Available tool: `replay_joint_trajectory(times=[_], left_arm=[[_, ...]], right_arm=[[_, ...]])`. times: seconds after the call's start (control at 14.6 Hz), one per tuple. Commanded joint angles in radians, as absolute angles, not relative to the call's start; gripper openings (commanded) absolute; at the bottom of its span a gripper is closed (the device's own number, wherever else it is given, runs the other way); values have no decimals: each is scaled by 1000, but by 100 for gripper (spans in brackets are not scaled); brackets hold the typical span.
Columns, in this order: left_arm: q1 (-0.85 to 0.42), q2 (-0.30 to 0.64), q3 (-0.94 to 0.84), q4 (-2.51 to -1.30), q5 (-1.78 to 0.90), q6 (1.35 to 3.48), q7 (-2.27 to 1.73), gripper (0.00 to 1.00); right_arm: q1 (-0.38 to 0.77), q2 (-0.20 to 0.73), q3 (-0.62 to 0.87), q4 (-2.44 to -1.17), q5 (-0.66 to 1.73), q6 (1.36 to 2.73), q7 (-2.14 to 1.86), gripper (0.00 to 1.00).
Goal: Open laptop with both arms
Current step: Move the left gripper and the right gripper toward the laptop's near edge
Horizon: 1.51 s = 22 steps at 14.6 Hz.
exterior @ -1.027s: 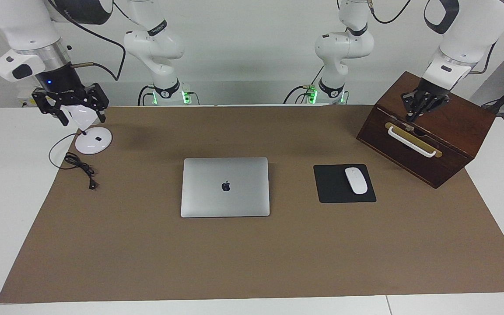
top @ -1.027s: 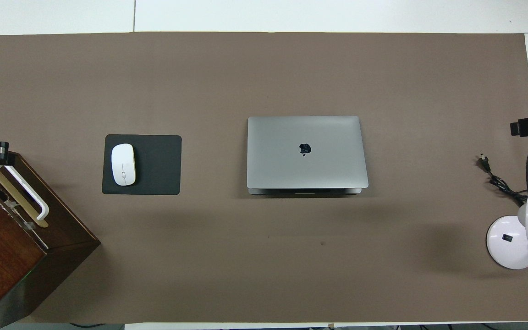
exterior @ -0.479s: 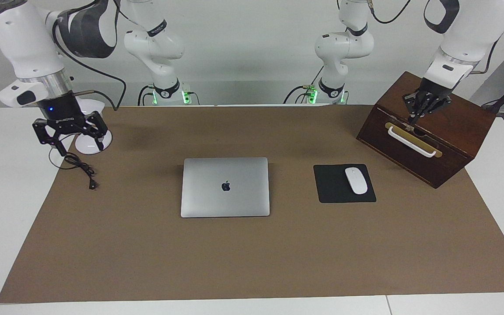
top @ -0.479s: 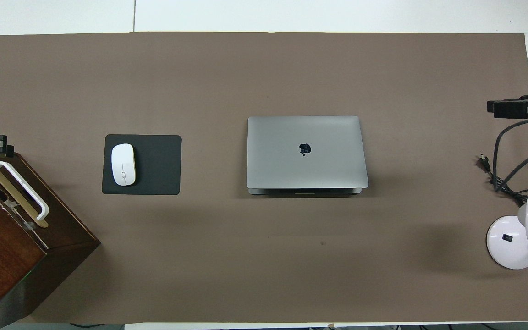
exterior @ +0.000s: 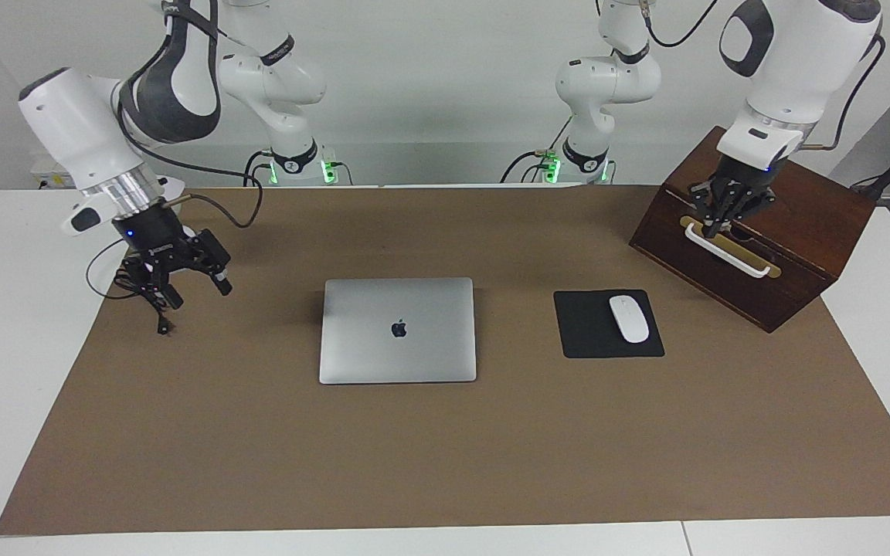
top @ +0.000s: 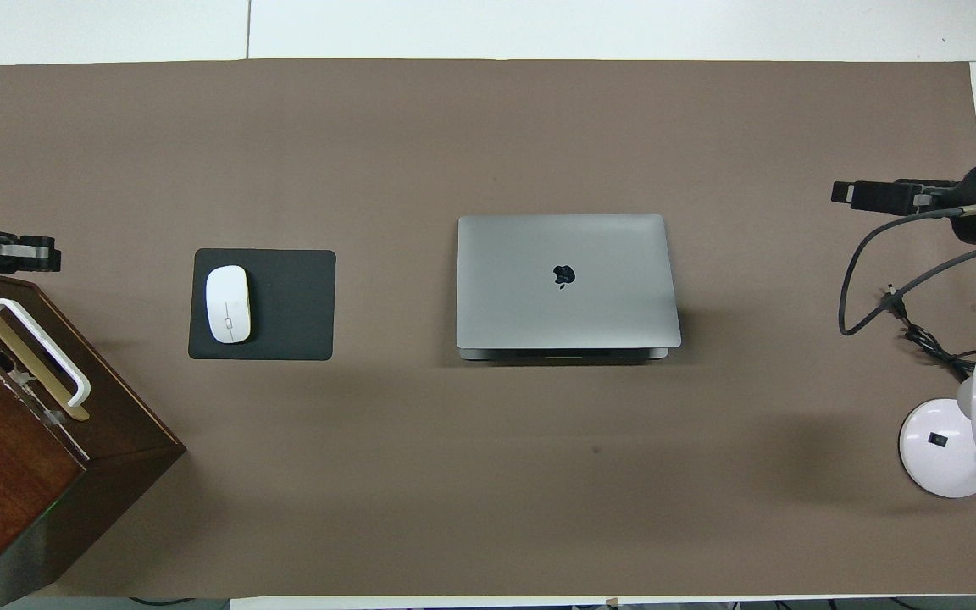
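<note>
The laptop point(exterior: 398, 330) lies shut mid-frame. Right gripper point(exterior: 186, 280), fingers apart, should pin its base; left gripper point(exterior: 725, 215), fingers shut, lifts the lid.

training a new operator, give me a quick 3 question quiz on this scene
1. True or false: the laptop lies shut on the brown mat.
2. Which gripper is over the wooden box? A) left gripper B) right gripper C) neither
3. Fill in: the white mouse rests on the black ____.

Key
1. True. The lid is flat, logo up, and neither gripper touches it.
2. A. The left gripper is over the box by its white handle; the right gripper, fingers spread, is over the mat near the black cable, at the right arm's end.
3. mouse pad, beside the laptop toward the left arm's end.
</note>
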<state>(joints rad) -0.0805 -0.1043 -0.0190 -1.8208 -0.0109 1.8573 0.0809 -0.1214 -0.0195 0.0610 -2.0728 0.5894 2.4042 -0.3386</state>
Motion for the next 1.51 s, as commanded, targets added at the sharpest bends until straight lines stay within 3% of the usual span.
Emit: replay_joint_trajectory(times=[0.0, 0.34, 0.62, 1.16, 1.44], left_arm=[[-135, -191, -11, -1994, -2, 2021, 86, 0], [-207, -342, -11, -2342, -2, 2408, 84, 0], [-265, -402, -9, -2491, -2, 2609, 84, 0], [-390, -405, -9, -2617, -2, 2858, 71, 0], [-436, -319, -9, -2667, -2, 3054, 69, 0]], right_arm=[[-59, -38, 64, -2180, 725, 2522, -299, 100], [87, -95, 64, -2298, 912, 2637, -92, 100], [184, -135, 64, -2374, 962, 2713, 76, 100], [417, -183, 71, -2477, 962, 2881, 455, 100], [434, -184, 72, -2491, 962, 2887, 515, 100]])
